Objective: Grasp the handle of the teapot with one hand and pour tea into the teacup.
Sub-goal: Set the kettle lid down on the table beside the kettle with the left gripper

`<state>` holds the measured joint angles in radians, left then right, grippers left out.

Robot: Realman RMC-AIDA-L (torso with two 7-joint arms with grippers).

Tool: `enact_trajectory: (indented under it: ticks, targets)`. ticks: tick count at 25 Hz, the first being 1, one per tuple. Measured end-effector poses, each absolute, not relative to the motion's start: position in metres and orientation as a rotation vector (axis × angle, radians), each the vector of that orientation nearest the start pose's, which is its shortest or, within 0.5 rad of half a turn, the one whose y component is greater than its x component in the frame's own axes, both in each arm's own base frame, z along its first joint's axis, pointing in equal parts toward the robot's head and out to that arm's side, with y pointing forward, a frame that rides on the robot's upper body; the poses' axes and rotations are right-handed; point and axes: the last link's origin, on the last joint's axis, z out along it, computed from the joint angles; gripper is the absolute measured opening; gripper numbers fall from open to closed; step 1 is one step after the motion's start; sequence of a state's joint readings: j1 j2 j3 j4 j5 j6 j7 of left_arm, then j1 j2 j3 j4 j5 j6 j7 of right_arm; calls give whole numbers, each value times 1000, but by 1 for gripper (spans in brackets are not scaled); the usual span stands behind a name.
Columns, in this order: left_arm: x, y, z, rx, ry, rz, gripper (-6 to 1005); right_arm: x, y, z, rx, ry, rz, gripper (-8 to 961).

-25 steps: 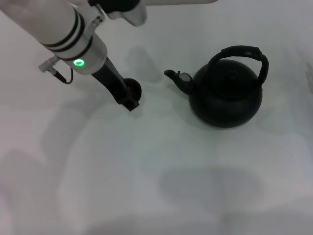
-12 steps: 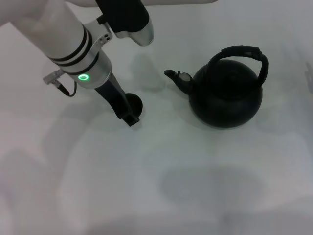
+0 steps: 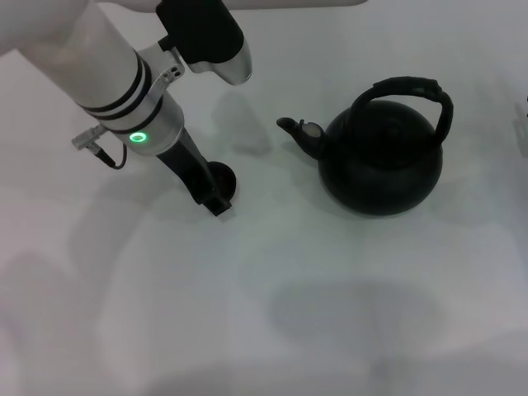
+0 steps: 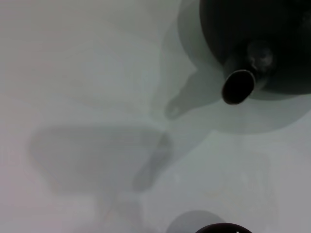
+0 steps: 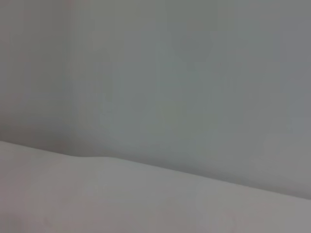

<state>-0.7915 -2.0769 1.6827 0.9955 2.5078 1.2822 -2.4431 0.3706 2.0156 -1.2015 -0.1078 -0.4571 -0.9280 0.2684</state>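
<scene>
1. The left end effector (image 3: pixel 213 191) sits left of centre in the head view, its dark fingers reaching down to the table (image 3: pixel 272 313). It is at the teacup (image 3: pixel 224 177), which shows as a small dark round shape partly hidden behind the fingers.
2. Those fingers are clamped on the teacup.
3. The teapot (image 3: pixel 381 161) stands right of centre in the head view, upright on the table and well apart from the left end effector.
4. Its spout (image 3: pixel 295 132) points toward the frame's left, at the teacup, so the pot's long axis runs left to right across the picture.
5. The handle (image 3: pixel 412 95) arches over the teapot's top, along that same line, and nothing is holding it.
6. In the left wrist view the spout's open mouth (image 4: pixel 238 87) faces the camera at the upper right, and a dark rim at the bottom edge is probably the teacup.
7. The right end effector does not appear in any view; the right wrist view shows only a blank pale surface.
8. Judgement: the handle is over the top of the teapot and the left end effector is busy at the teacup, so the right arm looks better placed to take it.
</scene>
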Motion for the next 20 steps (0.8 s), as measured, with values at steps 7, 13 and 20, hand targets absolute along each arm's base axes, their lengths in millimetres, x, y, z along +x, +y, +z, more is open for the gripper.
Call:
enact_trajectory:
  ticks: [7, 13, 20]
  targets:
    - [-170, 368, -82, -2771, -532, 686, 710, 401, 312, 10, -1745, 621, 325, 415]
    - [-169, 369, -83, -2770, -528, 688, 716, 401, 313, 10, -1742, 622, 325, 414]
    - [-168, 370, -82, -2764, -527, 691, 724, 401, 314, 11, -1741, 619, 328, 414]
